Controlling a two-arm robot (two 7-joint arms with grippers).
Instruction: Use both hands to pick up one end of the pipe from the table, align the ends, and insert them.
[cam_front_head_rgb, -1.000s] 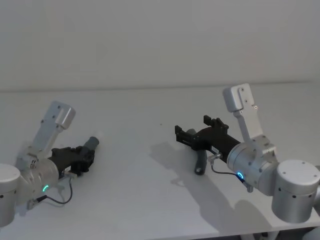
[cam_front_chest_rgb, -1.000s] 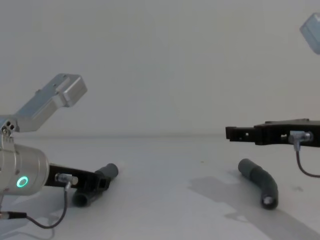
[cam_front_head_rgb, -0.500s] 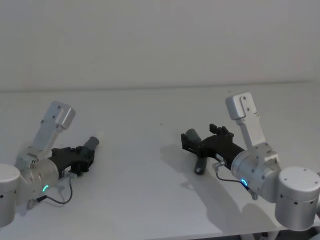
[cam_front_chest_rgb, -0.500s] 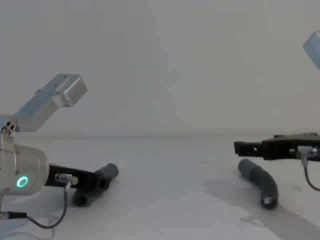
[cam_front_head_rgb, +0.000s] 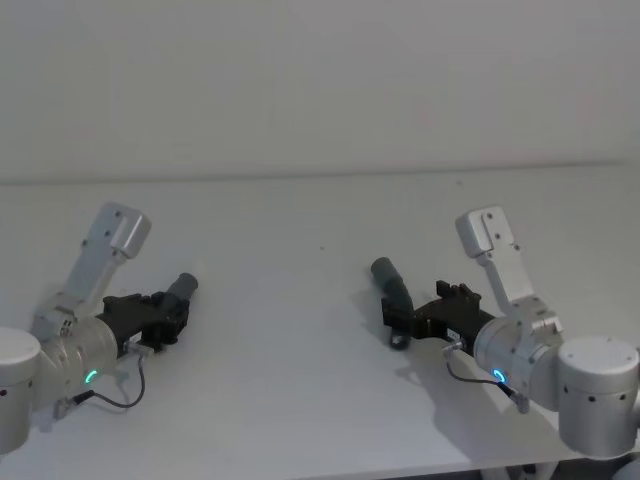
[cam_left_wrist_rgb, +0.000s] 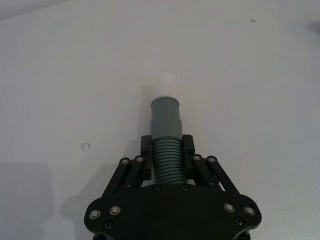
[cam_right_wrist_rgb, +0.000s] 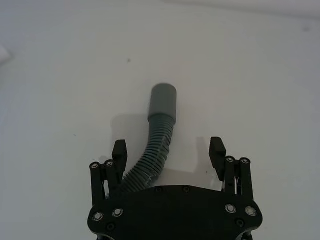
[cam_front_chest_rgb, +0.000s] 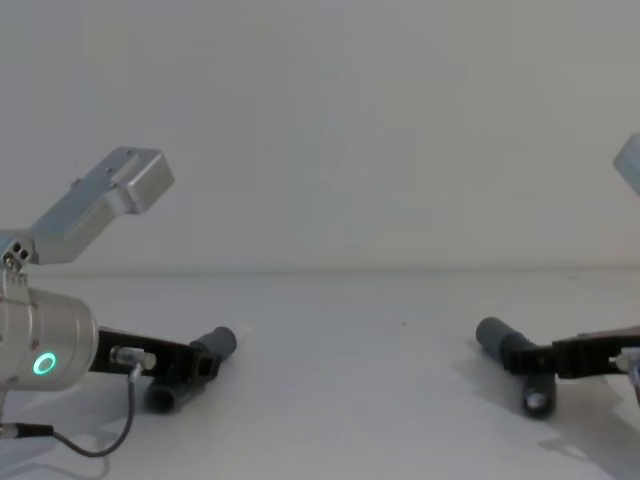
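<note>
The left gripper (cam_left_wrist_rgb: 166, 150) is clamping the ribbed part of its pipe piece (cam_left_wrist_rgb: 165, 167) just behind the cuff (cam_left_wrist_rgb: 165, 117), with the grey tip (cam_left_wrist_rgb: 164, 85) pointing away. The right gripper (cam_right_wrist_rgb: 168, 146) is hanging spread, its fingers straddling the other piece (cam_right_wrist_rgb: 159, 135) on the table (cam_right_wrist_rgb: 260, 75) without touching it. The piece is probably light and bendy, so taking the ribs near the stiff cuff (cam_right_wrist_rgb: 163, 102) beyond looks steadiest.

This looks like a robotics lab or test cell. A plain matt white table (cam_front_head_rgb: 300, 400) meets a plain pale grey-white wall (cam_front_head_rgb: 300, 80) along its far edge. Two silver-grey robot arms reach in from the near edge, the left arm (cam_front_head_rgb: 70, 345) with a glowing green ring light (cam_front_chest_rgb: 44, 363) and the right arm (cam_front_head_rgb: 520, 350). They end in black, screw-studded linkages: the left tool (cam_left_wrist_rgb: 166, 145) and the right tool (cam_right_wrist_rgb: 168, 147).
</note>
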